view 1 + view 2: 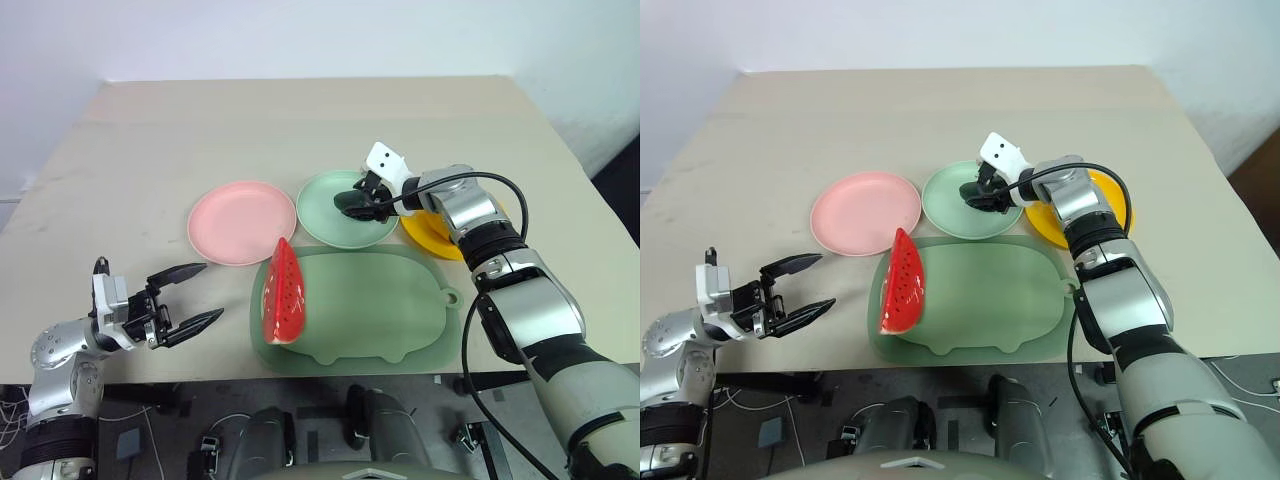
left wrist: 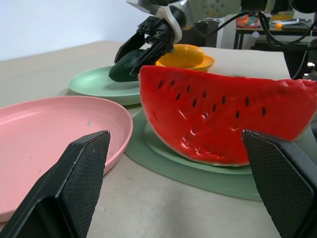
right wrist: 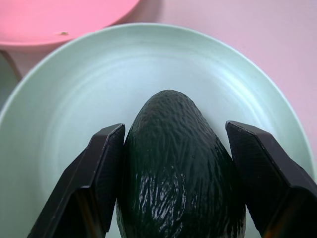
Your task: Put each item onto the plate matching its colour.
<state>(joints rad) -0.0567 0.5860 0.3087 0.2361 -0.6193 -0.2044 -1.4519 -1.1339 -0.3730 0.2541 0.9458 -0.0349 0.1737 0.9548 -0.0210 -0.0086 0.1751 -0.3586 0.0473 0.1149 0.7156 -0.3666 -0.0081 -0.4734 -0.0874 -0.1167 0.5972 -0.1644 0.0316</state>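
Avocado: dark green avocado (image 3: 178, 168) sits over the mint green plate (image 3: 74, 114), between the fingers of the right end effector (image 1: 362, 203).
Right end effector: jaws parted a little around the avocado; one finger looks to touch its side, the other stands a sliver off, so whether it is gripped I cannot tell.
Left end effector: the left end effector (image 1: 187, 297) hangs wide and empty over the desk (image 1: 150, 150), near the pink plate (image 1: 240, 222).
Watermelon: the red wedge (image 1: 285, 295) stands on its rind on the pale green mat (image 1: 380, 300), just beside the pink plate, not yet on it.
Mango: the yellow mango (image 2: 183, 52) rests on the yellow-orange plate (image 2: 208, 62).
Handling: all three look like hard, light plastic toys. The avocado's glossy, pebbled skin may slip, so pinch across its widest belly.
Watermelon grip: take it across the flat red faces near the middle; the thin top edge could tip it.
Writing: no brand, label or lettering readable anywhere.
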